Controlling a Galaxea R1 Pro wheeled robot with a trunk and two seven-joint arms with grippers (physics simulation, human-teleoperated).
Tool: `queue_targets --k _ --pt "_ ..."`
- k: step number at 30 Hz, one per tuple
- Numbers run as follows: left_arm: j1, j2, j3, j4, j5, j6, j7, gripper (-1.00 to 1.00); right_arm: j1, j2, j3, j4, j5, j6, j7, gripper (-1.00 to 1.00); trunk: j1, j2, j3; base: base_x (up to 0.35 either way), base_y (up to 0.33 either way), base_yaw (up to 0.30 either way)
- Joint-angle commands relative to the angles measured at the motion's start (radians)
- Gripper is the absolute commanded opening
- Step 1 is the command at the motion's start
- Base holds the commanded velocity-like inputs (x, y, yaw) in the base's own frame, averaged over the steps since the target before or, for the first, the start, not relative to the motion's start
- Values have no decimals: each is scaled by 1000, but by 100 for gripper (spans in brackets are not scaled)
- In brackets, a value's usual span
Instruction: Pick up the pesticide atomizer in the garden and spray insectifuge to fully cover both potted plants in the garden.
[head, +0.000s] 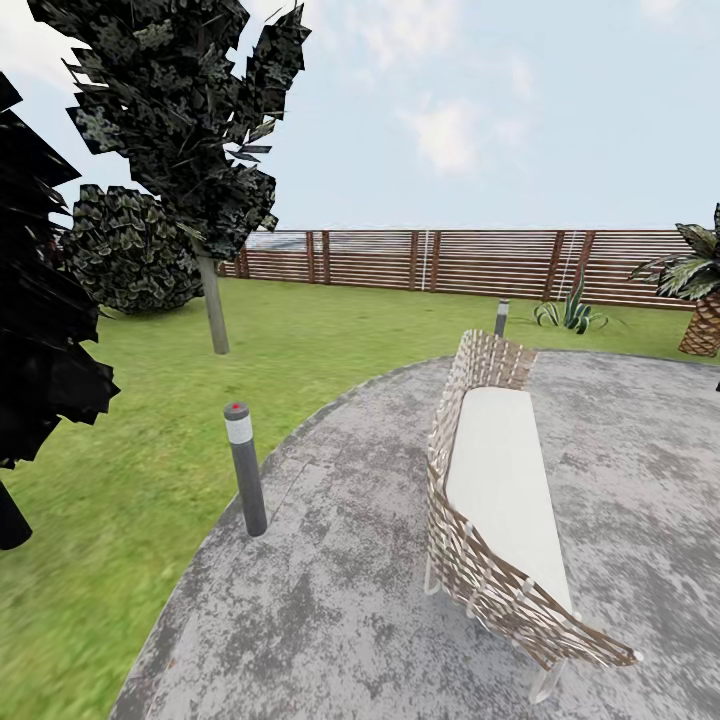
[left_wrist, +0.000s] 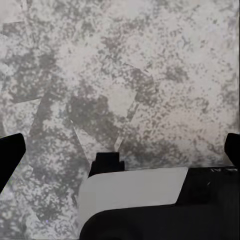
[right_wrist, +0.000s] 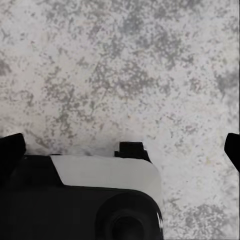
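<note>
Out in the garden, on a mottled grey stone patio ringed by lawn. A woven wicker bench with a pale cushion as the landmark, standing on the patio. To the bench's left, at the patio edge — a short dark bollard light with a pale band and red cap. Behind the bench, a second bollard and, just past it, a spiky green plant by the brown slatted fence. Far left of the bench, a slim-trunked tree and a round bush; far right, a palm.

Left gripper and right gripper both over bare speckled stone, dark fingertips wide apart at the frame edges — spread, nothing between them.
</note>
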Motion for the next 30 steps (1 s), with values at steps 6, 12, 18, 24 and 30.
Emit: queue_targets --k 6,12,18,24,30 --pt "12 0 1 -96 9 -2 -2 100 4 5 2 -65 -5 -1 2 100 0 -1 -1 0 0 0" --pt "0 -1 1 -144 4 -2 0 100 5 7 1 -69 -7 -1 -3 100 0 -1 -1 0 0 0" --pt "0 -1 2 -147 8 -2 0 100 5 7 1 -68 -8 -1 -4 100 0 -1 -1 0 0 -92" --pt "1 -1 1 -149 6 -2 5 100 5 7 1 -66 -9 -1 -4 100 0 -1 -1 0 0 -259" --pt "2 -2 9 -150 10 -3 1 100 4 8 1 -62 -9 -1 -4 100 0 -1 -1 0 0 -272"
